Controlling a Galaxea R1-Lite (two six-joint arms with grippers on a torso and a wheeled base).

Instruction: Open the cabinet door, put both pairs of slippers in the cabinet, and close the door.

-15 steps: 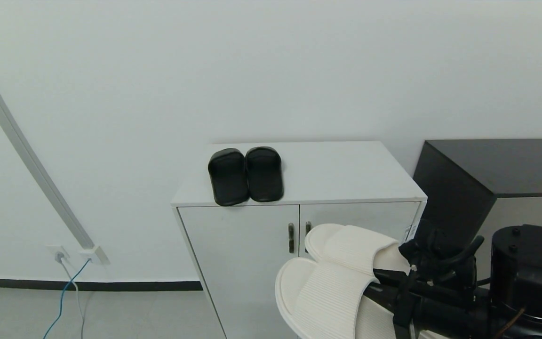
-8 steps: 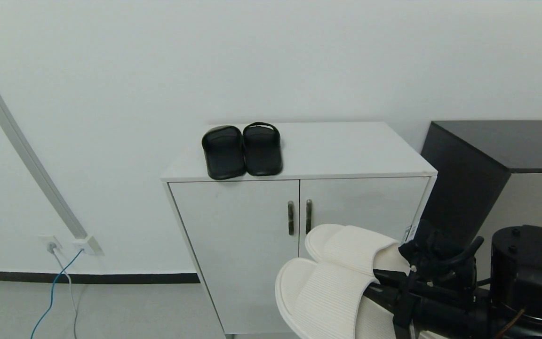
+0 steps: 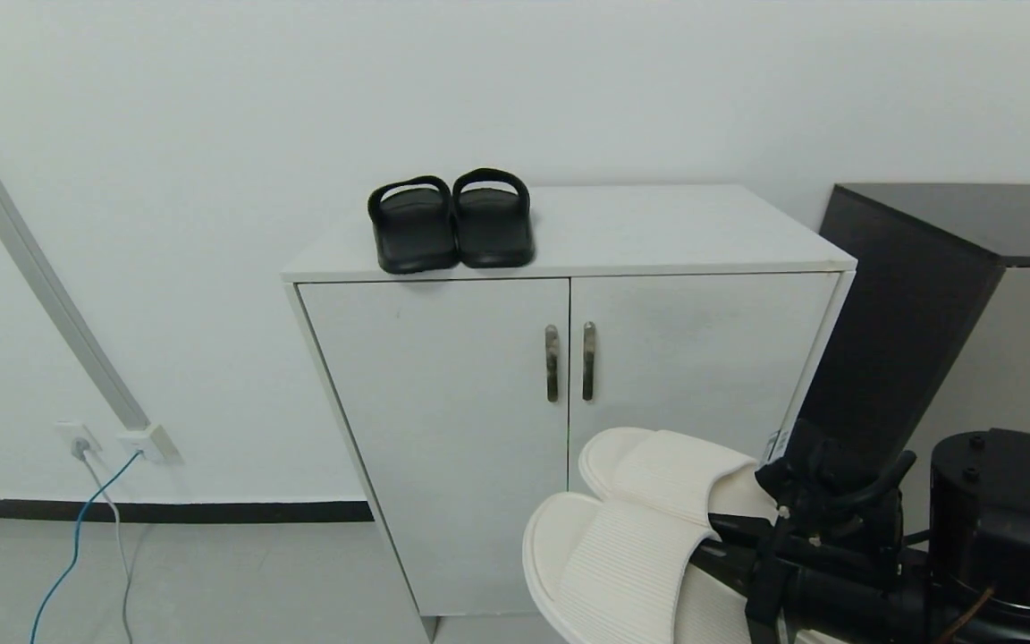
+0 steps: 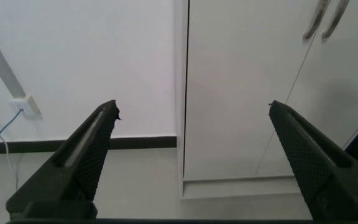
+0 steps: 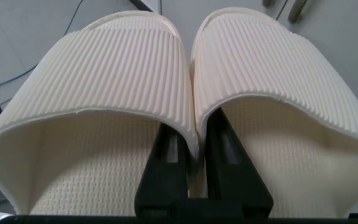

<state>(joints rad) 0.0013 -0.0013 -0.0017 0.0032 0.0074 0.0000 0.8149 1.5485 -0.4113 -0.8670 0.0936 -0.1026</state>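
A white cabinet stands against the wall with both doors closed; its two dark handles meet at the centre seam. A pair of black slippers rests on its top, towards the left. My right gripper is shut on a pair of cream ribbed slippers, pinching their inner edges together low in front of the right door. In the left wrist view my left gripper is open with nothing between its fingers, pointing at the cabinet's left door near the floor.
A dark cabinet stands close against the white one's right side. On the left, a slanted grey conduit runs down the wall to sockets with cables trailing onto the grey floor.
The whole head view has shifted: the cabinet and wall sit higher in the picture now, so the camera has moved down. The cream slippers and right arm keep their place in view.
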